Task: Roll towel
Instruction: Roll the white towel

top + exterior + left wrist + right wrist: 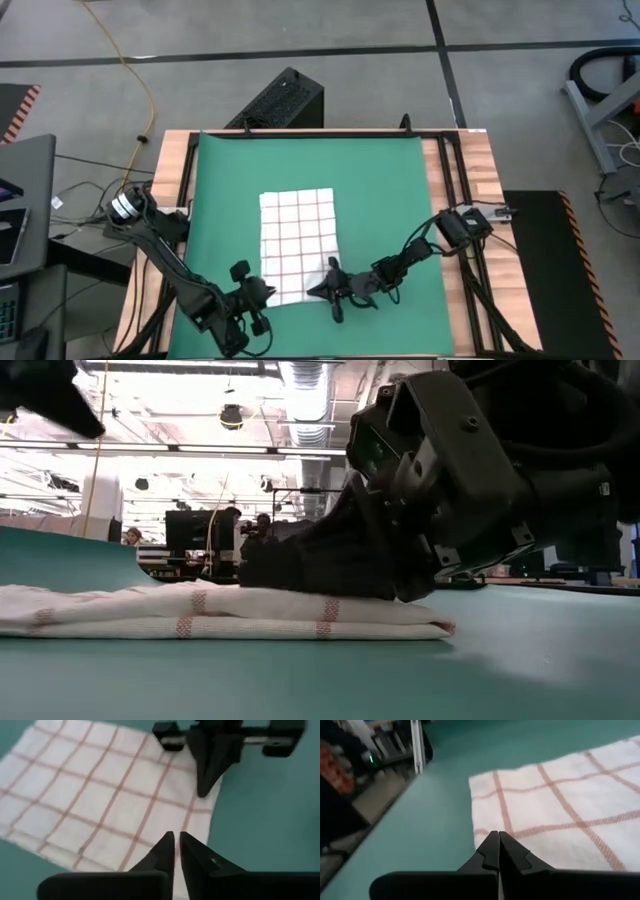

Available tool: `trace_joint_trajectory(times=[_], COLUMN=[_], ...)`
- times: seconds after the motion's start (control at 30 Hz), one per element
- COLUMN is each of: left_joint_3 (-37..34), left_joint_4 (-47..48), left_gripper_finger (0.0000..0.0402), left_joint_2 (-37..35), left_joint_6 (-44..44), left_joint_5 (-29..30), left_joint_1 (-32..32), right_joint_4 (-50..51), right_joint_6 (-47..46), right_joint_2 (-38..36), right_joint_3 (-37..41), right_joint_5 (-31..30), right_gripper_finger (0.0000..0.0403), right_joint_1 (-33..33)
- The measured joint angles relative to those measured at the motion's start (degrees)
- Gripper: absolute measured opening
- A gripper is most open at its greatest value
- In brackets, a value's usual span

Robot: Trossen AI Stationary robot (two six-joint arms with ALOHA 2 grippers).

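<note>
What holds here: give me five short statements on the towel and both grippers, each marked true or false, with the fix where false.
1. The towel lies flat and unrolled on the green mat. True.
2. The right gripper is at the towel's near edge, by its right corner. True.
3. The left gripper holds a corner of the towel up in the air. False: its fingers are shut on nothing, just off the towel's near left corner.
4. The right gripper's fingers are spread wide. False: they are shut, tips together.
5. The towel is plain white. False: it has a grid of thin red lines.
</note>
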State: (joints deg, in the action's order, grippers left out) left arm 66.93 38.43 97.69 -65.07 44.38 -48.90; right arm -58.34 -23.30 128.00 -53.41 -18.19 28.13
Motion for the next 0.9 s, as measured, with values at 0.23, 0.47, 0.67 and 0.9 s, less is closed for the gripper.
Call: trace_joint_trajectory(times=[0.23, 0.47, 0.67, 0.9], left_joint_3=[-6.3, -12.3, -12.9, -12.9], left_joint_4=[-7.8, -27.9, -28.4, -29.7], left_gripper_finger=[0.0055, 0.0057, 0.0057, 0.0057], left_joint_2=[0.0, 0.0, -0.1, 2.4], left_joint_6=[-5.0, 6.3, 12.1, 14.3], left_joint_5=[-1.5, 1.7, 2.6, 2.6], left_joint_1=[0.4, 0.4, 1.2, 2.8], right_joint_4=[15.3, 17.3, 18.1, 18.9], right_joint_6=[4.1, 5.0, 5.6, 0.0], right_joint_2=[-10.4, -11.6, -9.1, -2.5], right_joint_3=[0.1, -1.2, -5.3, -8.5], right_joint_5=[-1.2, -5.8, -7.5, -8.3], right_gripper_finger=[0.002, 0.002, 0.002, 0.002], right_joint_1=[0.1, 0.8, 1.8, 3.3])
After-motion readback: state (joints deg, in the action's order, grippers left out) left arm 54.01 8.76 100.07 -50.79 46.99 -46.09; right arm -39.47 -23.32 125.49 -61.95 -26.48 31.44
